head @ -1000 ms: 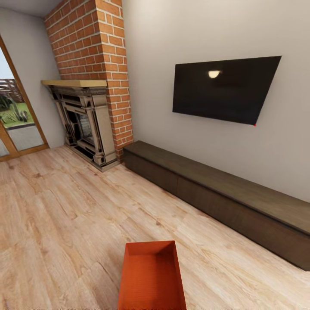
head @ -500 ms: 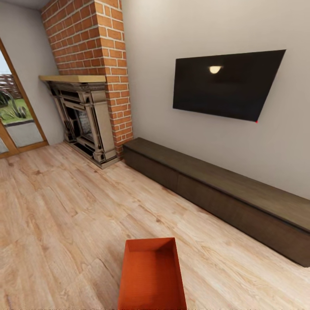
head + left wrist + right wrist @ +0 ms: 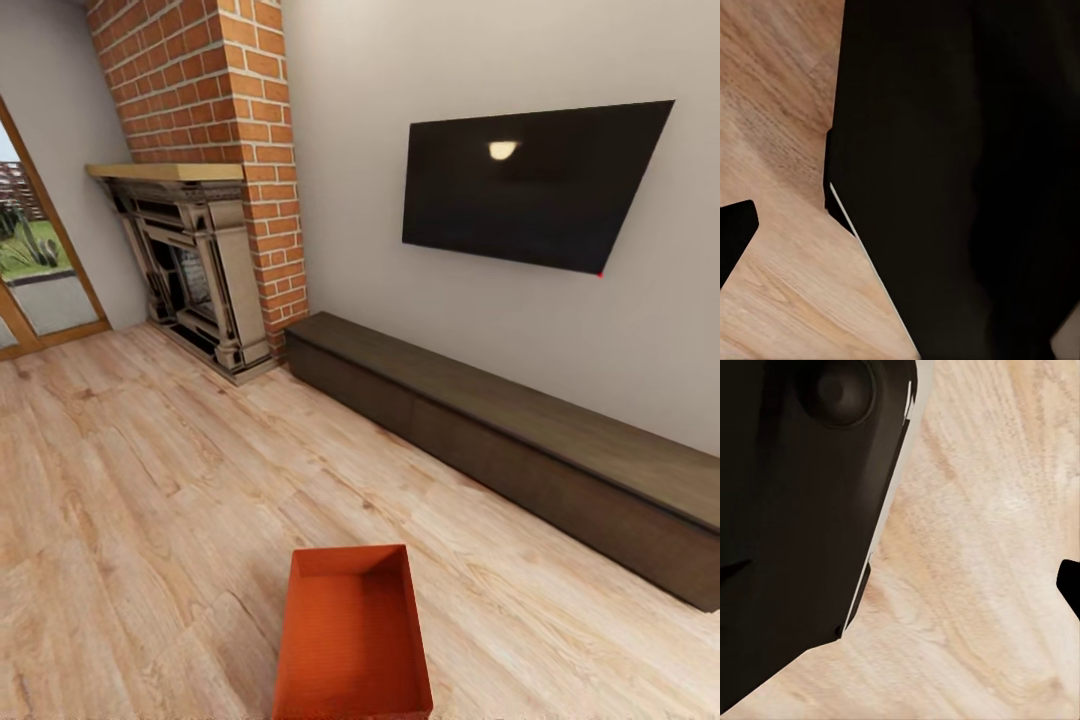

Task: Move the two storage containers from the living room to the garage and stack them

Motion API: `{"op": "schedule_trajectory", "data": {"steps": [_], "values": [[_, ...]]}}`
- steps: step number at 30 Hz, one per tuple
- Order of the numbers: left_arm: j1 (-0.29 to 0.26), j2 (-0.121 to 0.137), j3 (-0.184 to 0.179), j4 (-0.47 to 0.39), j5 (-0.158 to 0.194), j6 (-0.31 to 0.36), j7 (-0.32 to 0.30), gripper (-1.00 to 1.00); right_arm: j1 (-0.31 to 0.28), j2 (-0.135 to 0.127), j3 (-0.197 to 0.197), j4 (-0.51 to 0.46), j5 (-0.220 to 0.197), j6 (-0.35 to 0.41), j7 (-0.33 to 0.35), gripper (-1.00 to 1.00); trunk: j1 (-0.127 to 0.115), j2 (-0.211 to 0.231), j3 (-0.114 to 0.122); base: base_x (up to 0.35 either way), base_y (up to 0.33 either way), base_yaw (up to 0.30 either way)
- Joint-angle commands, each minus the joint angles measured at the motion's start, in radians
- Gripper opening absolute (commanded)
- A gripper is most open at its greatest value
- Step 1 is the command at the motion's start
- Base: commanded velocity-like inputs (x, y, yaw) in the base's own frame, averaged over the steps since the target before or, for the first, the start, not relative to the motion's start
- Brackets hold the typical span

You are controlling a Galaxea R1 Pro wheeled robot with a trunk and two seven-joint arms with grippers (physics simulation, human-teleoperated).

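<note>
Living room, one red-orange open-topped rectangular storage container [image 3: 353, 634] on the light wood-plank floor [image 3: 150, 500].

Both wrist views look down at wood planks past dark robot bodywork, with a black finger-like tip at an edge of each; whether either pincer is wide or narrow cannot be told. The container lies at the head view's lower middle, upright, empty, with low straight walls, well apart from the long low dark-brown bench [image 3: 520, 440], black wall TV [image 3: 530, 185] and red brick fireplace [image 3: 205, 200].
</note>
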Motion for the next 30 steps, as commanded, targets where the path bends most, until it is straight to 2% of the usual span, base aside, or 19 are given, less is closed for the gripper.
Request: {"op": "schedule_trajectory", "data": {"steps": [1,30], "values": [[0.001,0.000,0.001,-0.002,0.005,-0.001,0.000,1.00,-0.001,0.001,0.002,0.003,0.002,-0.006,0.001,1.00,0.000,0.000,-0.002,0.000,0.000,0.000],[0.001,0.000,0.001,-0.002,0.005,-0.001,0.000,1.00,-0.001,0.002,0.002,0.003,0.002,0.004,0.001,1.00,0.000,0.000,-0.049,0.000,0.000,0.000]]}}
